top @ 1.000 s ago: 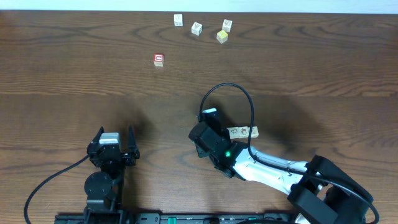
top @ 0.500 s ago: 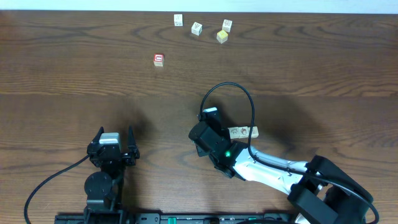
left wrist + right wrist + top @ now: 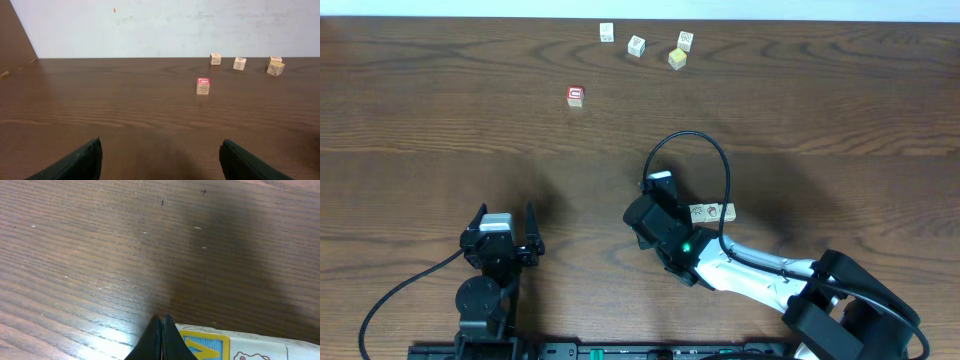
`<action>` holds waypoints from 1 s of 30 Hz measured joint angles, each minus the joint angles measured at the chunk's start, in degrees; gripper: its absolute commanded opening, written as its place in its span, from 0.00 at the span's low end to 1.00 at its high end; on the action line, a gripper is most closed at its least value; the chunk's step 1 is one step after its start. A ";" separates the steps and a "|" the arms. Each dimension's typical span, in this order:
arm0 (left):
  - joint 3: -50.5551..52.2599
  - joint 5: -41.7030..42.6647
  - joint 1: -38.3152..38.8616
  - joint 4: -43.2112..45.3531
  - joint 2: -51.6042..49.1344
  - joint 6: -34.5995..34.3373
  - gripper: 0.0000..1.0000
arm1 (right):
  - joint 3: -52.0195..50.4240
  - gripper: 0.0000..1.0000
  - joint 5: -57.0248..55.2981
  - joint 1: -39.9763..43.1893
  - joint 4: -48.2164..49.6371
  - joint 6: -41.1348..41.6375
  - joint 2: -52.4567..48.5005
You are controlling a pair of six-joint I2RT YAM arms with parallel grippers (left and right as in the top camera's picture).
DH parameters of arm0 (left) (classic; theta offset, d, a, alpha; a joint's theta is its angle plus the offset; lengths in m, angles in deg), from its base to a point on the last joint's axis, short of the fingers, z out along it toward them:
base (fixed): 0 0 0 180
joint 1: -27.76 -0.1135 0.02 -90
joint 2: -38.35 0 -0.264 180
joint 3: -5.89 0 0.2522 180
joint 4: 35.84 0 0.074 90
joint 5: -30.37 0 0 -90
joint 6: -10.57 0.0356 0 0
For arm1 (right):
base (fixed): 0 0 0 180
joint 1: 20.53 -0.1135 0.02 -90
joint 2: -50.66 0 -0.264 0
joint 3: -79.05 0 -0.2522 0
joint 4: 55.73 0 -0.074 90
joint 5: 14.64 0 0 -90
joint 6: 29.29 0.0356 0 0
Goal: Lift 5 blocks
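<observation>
- Hovering low over the counter at centre frame, the right end effector has its fingers pressed together to a single point, gripping nothing.
- Its tip sits just beside a short row of blocks. That looks like a nudging or lining-up position rather than a grasp, since pinched fingers cannot take a cube.
- From the right wrist, the row's nearest face is blue with a yellow border, and the next is cream with a small printed drawing. I cannot tell how many cubes it holds.
- The left end effector at lower left is spread wide and empty, well apart from every cube, apparently parked while the other arm works.
- Four loose blocks sit at the upper centre: three cream-white, and a yellow block just below the last.
- The red-faced cube sits alone, lower left of that group.
- No block is off the counter yet.
</observation>
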 measured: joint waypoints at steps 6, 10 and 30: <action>-0.02 0.00 0.00 0.00 0.00 0.00 0.75 | -0.02 0.01 -1.38 0.00 0.02 0.59 0.00; 0.00 0.00 0.00 0.00 0.00 0.00 0.75 | -0.02 0.01 -1.01 0.00 0.66 0.61 0.00; 0.00 0.02 0.00 0.00 0.00 0.00 0.76 | 23.02 0.09 7.41 2.10 -20.20 -9.97 2.82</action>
